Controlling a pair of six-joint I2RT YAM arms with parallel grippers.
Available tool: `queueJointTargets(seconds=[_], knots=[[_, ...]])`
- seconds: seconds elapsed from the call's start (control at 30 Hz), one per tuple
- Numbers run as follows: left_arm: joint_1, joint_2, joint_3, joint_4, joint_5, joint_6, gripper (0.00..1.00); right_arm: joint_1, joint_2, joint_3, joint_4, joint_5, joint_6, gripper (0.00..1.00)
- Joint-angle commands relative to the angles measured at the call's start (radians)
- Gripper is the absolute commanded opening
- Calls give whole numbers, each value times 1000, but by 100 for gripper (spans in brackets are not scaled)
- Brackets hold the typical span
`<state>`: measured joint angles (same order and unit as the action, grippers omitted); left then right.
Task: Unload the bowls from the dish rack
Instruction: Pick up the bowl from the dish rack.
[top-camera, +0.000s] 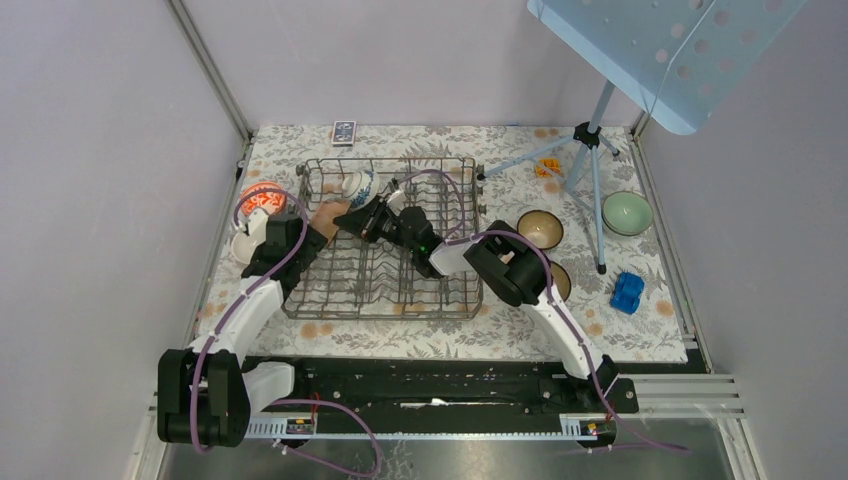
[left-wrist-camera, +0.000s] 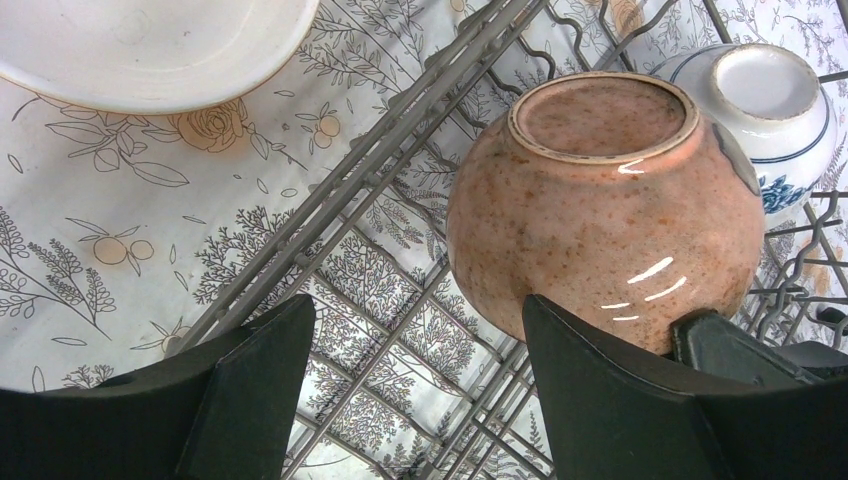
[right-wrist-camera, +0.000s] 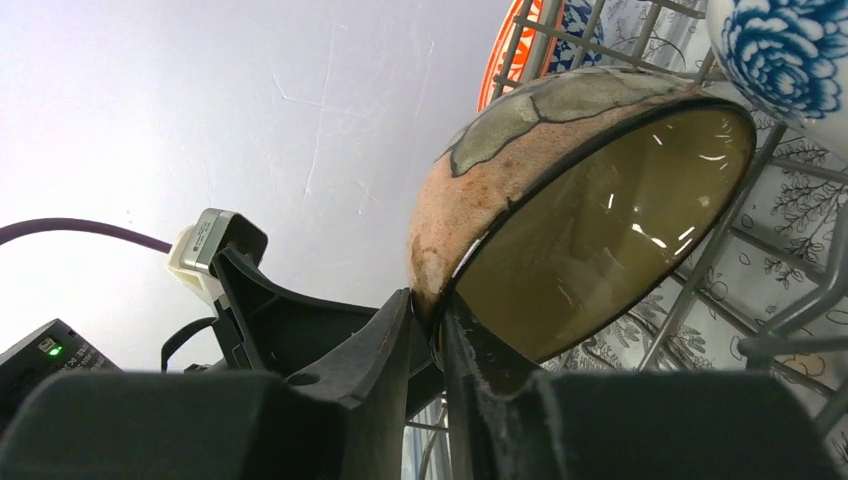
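Pinching the rim of the pink speckled bowl (right-wrist-camera: 560, 180) with the right hand (right-wrist-camera: 428, 312), narrow, one finger inside and one outside. Leaning among the tines of the dish rack (top-camera: 380, 314), in the part nearest the worktop's (top-camera: 450, 338) left edge, with a blue-and-white bowl (left-wrist-camera: 775, 110) just beyond toward the far edge. Holding nothing in the left hand (left-wrist-camera: 415, 320), spread wide just beside the pink bowl's flank.

Probably on the point of lifting. Seat the pinch deeper first, since it seems to catch only the lip. Rise straight up until clear of the tines, then swing out. Go slowly: glazed, likely slippery. Avoid knocking the blue-and-white bowl or the left hand.
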<state>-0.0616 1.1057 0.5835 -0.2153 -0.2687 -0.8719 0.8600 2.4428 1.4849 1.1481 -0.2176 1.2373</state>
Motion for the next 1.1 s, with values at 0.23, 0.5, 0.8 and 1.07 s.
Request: queueJointTargets(seconds=[0.23,0.5,0.8,1.07], knots=[[9,-37,15,-74,-62,22,81,-13,57,98,176,-89,57,0],[9,-98,90,-167,-101,17,81,-20,59,153,229,-137,90,0],[9,-135,249,-348,-197,-48,85,-22,-1,157,234,-166,96,0],[9,-203,365,-414,-193,-64,86,-22,-71,158,237,-226,89,0]])
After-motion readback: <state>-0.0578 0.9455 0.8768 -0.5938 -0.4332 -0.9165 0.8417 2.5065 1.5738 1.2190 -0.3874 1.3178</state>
